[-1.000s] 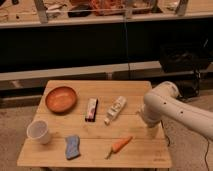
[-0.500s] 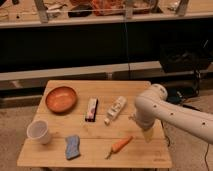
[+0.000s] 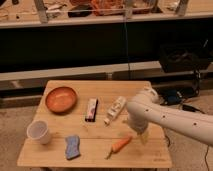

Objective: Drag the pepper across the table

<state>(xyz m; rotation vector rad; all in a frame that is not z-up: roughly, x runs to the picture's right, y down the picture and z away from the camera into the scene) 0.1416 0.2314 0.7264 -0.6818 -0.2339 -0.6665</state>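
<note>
The pepper (image 3: 120, 145) is a small slim orange vegetable lying near the front edge of the light wooden slatted table (image 3: 100, 88), with its thin stem tip pointing to the front left. My gripper (image 3: 142, 135) hangs down from the white arm that reaches in from the right. It is just right of the pepper's thick end and a little behind it, above the table top. It does not touch the pepper.
A white tube-like bottle (image 3: 116, 109) and a dark snack packet (image 3: 91, 109) lie mid-table. An orange-brown bowl (image 3: 61, 99) stands at the back left, a white cup (image 3: 39, 132) at the front left, and a blue sponge (image 3: 72, 147) left of the pepper. Dark shelving stands behind the table.
The arm has swung left over the table and the gripper has come down closer to the pepper's right end. The pepper and the other objects have not moved.
</note>
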